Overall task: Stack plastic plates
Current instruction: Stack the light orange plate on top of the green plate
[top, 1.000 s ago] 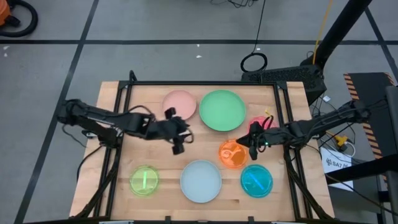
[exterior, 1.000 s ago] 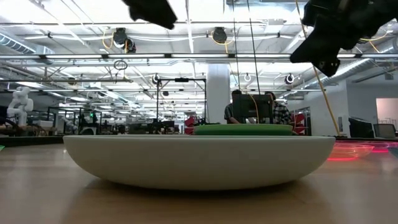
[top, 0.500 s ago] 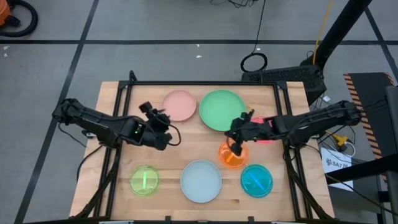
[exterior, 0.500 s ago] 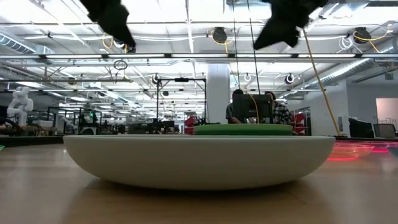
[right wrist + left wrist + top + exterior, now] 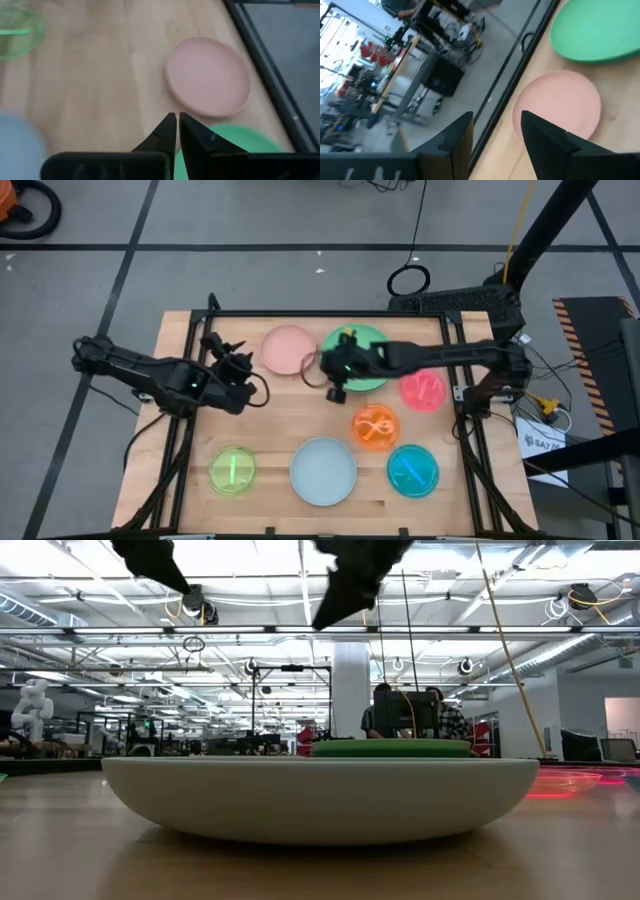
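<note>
Seven round plastic plates lie singly on the wooden bench [image 5: 250, 435], none yet stacked: a larger pale pink plate [image 5: 287, 348] and a larger mint green plate [image 5: 372, 350] side by side along the far edge, a smaller translucent hot pink plate [image 5: 423, 390] to the green one's right, a smaller translucent orange plate [image 5: 375, 428] in the middle, and a translucent lime plate [image 5: 232, 470], a larger light blue plate [image 5: 323, 471] and a translucent cyan plate [image 5: 412, 470] in a row along the near edge. The right gripper [image 5: 335, 375] reaches across the mint green plate toward the gap between it and the pale pink one, its fingers [image 5: 167, 131] nearly closed and holding nothing, likely lining up on a rim. The left gripper [image 5: 232, 358] hangs just left of the pale pink plate, fingers [image 5: 547, 142] spread apart and empty, drawing back from that plate, high over the bench.
</note>
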Controlling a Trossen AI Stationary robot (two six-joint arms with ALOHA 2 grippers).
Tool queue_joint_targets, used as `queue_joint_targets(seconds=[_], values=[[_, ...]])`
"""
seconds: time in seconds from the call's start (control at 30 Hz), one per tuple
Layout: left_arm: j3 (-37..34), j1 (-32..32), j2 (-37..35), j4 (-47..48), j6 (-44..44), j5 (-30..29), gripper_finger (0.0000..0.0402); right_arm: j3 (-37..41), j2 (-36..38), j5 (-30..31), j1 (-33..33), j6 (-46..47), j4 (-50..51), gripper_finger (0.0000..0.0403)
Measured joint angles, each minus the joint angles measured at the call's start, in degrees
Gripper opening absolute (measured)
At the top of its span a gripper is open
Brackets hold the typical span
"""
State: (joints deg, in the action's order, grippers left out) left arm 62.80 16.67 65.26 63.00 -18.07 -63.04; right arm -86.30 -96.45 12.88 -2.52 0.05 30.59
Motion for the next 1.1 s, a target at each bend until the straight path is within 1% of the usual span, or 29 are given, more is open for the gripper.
queue_joint_targets(seconds=[0.07, 0.23, 0.33, 0.4, 0.57, 0.67, 0.77, 0.9, 1.1], values=[[-3.4, 0.9, -3.5, -4.7, 2.5, 0.3, 0.0172, -3.2, -3.1, -2.0, -1.9, -2.2, -0.2, 0.0015], [-13.4, 2.1, -12.6, -23.1, 11.4, 3.6, 0.0172, -11.0, -11.5, -8.4, -6.0, -7.3, -1.3, 0.0015], [-17.4, 2.3, -17.2, -28.8, 13.2, 4.0, 0.0172, -16.2, -17.3, -10.2, -7.8, -9.8, -1.6, 0.0015], [-18.7, 2.3, -19.6, -29.2, 13.4, 3.6, 0.0172, -19.4, -20.9, -11.4, -8.6, -11.2, -1.6, 0.0015], [-18.7, 1.9, -23.4, -28.6, 10.4, -1.8, 0.0172, -26.8, -29.7, -13.1, -9.8, -12.3, -1.5, 0.0015], [-18.7, 1.9, -24.4, -28.4, 10.1, -2.1, 0.0172, -29.7, -33.9, -13.1, -9.9, -11.7, -1.5, 0.0016], [-18.7, 1.9, -24.7, -26.4, 9.9, -2.2, 0.0172, -30.7, -36.3, -13.0, -9.7, -11.7, -2.4, 0.0023], [-18.7, 1.9, -24.7, -24.1, 8.7, -3.5, 0.0172, -30.7, -38.1, -12.8, -9.5, -11.4, -2.6, 0.0053], [-18.7, 1.9, -24.7, -23.3, 8.4, -3.5, 0.0172, -30.4, -39.5, -12.7, -9.8, -9.8, -3.5, 0.0126]])
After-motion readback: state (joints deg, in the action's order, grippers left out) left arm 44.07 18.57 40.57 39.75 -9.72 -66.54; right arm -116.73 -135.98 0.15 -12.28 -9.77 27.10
